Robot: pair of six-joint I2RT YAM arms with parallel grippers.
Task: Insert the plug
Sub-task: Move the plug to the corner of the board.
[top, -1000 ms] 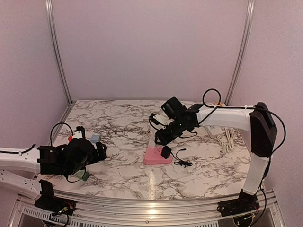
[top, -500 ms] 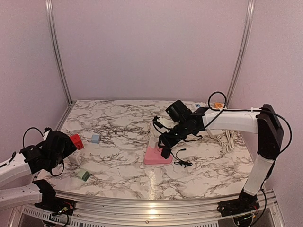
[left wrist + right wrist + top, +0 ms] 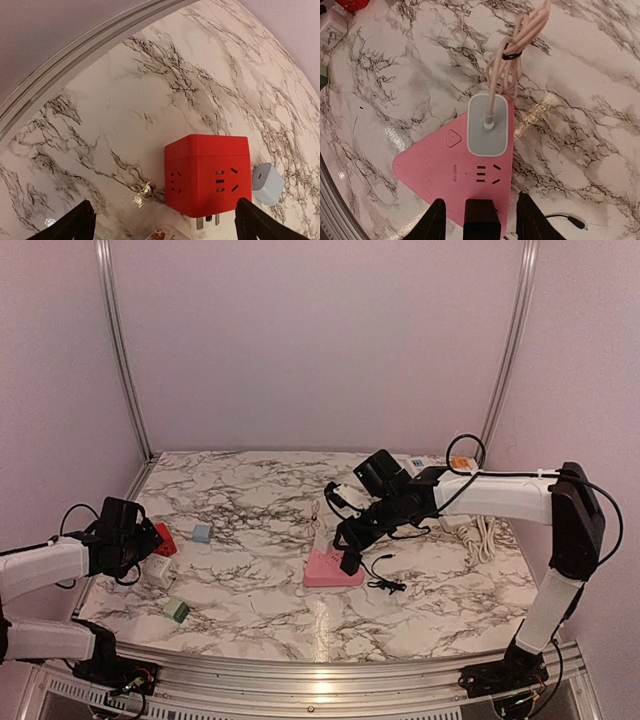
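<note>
While left jaws gape, right jaws clamp black plug [image 3: 480, 220] at pink strip [image 3: 427, 167].

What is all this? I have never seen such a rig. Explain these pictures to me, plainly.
These are two robot arms bolted to a marble-patterned table. One picture looks down from above and behind them. The other two come from small cameras on the wrists, each looking along its own arm's claw. The right claw holds a black plug over the edge of a pink power strip, which already carries a grey adapter with a pink cable. The left claw is open and empty, facing a red socket cube. A pale blue block, a green block and a white block lie nearby.
</note>
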